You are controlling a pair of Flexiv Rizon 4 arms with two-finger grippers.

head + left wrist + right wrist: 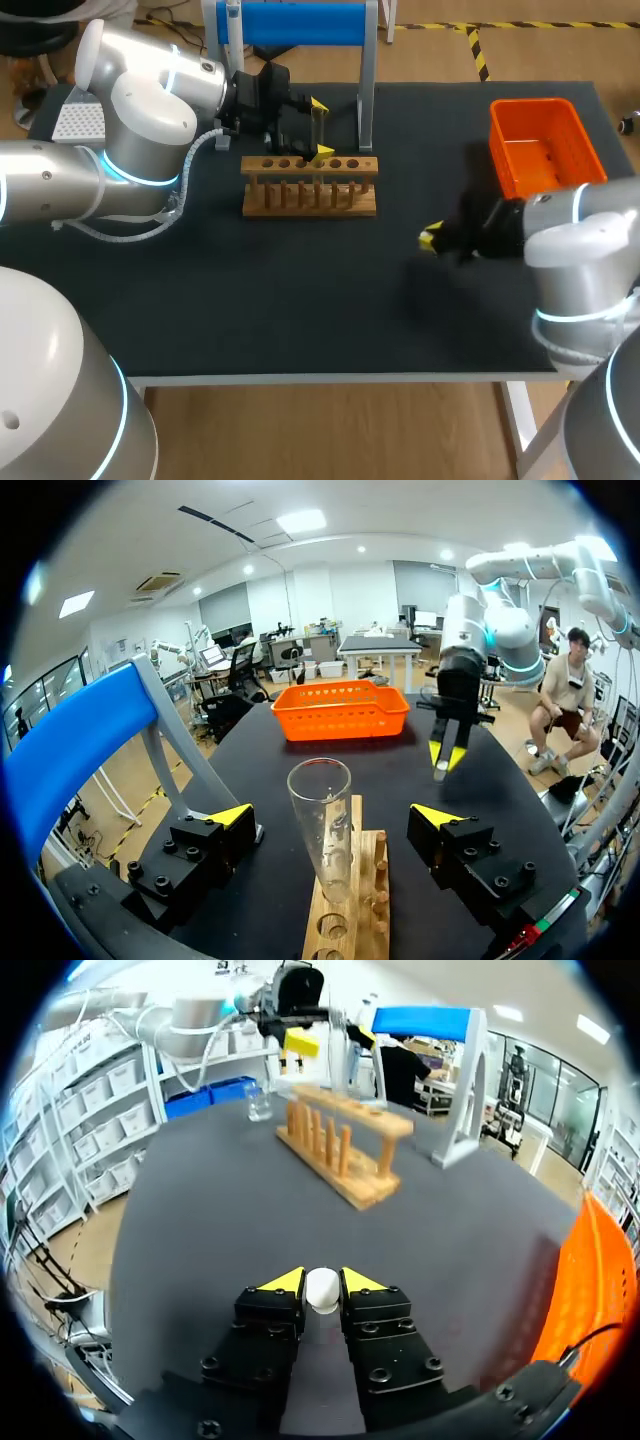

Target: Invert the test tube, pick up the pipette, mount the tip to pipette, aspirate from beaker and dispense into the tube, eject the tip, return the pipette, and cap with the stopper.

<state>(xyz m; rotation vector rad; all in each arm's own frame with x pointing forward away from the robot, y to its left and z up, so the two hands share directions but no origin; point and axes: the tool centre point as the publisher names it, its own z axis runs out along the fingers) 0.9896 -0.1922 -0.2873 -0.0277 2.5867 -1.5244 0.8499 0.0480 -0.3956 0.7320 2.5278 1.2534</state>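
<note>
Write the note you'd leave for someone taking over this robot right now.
Left gripper: jaws open either side of the test tube, not touching.
Right gripper: shut on the white stopper, away from the wooden rack.
The test tube stands mouth up in the rack; the beaker sits near it.
Done: inverting. Left: capping; whether liquid went in, I cannot tell.
</note>
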